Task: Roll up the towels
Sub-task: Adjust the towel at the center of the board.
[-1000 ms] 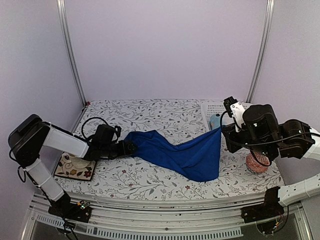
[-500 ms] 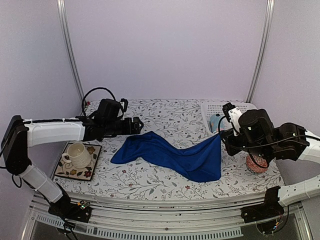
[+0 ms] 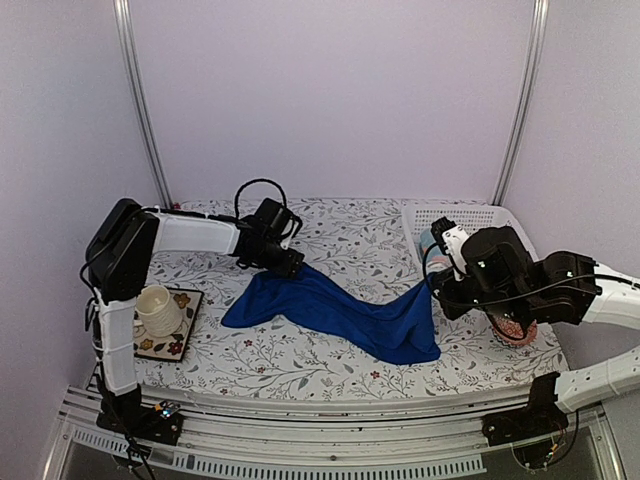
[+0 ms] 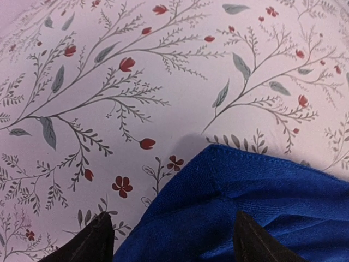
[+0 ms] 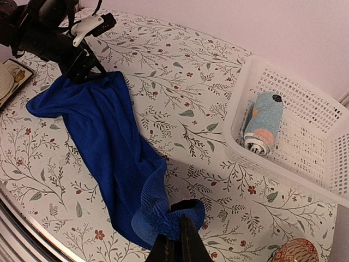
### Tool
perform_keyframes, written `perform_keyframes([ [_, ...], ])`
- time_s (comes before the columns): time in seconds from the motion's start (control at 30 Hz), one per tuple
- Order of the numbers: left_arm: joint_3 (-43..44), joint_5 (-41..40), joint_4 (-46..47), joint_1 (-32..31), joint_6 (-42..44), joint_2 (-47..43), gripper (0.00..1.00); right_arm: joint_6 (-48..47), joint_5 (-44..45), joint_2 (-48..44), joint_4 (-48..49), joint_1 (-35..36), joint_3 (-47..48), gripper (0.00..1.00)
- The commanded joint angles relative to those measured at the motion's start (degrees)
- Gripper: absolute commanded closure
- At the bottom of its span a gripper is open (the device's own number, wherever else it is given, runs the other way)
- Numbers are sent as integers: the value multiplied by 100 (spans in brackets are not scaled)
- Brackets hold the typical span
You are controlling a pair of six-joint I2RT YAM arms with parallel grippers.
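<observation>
Between right jaws: blue towel (image 5: 103,131) corner.

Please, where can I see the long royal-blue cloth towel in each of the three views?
Top external: the long royal-blue cloth towel lies across the table's middle.
Left wrist: the towel fills the lower right.
Right wrist: the towel runs diagonally, left of centre.
Shared landmark: the white floral table cover.
</observation>
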Motion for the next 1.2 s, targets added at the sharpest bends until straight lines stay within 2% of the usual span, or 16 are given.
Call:
perform_keyframes([
  [0.0, 287, 108, -364, 20, 408, 374, 29, -18, -131, 52, 269, -54, -140, 93],
  [0.2, 189, 453, -278, -11, 431, 398, 43, -53, -132, 93, 348, -70, -167, 93],
  [0.37, 67, 601, -271, -20, 464, 350, 60, -88, -158, 116, 405, -89, -204, 93],
  [0.47, -38, 643, -256, -37, 471, 268, 74, -104, -158, 121, 438, -105, -205, 93],
  [0.6, -117, 670, -244, -33, 519, 188, 100, -153, -164, 142, 466, -141, -197, 93],
  [0.73, -320, 525, 9, -44, 474, -106, 100, -177, -189, 181, 500, -189, -179, 93],
  [0.93, -1259, 147, 1271, -89, 475, -1312, 100, -201, -249, 236, 537, -266, -167, 93],
  [1.17, -1791, 84, 1327, -127, 396, -1984, 100, -247, -323, 230, 562, -434, -198, 93],
])
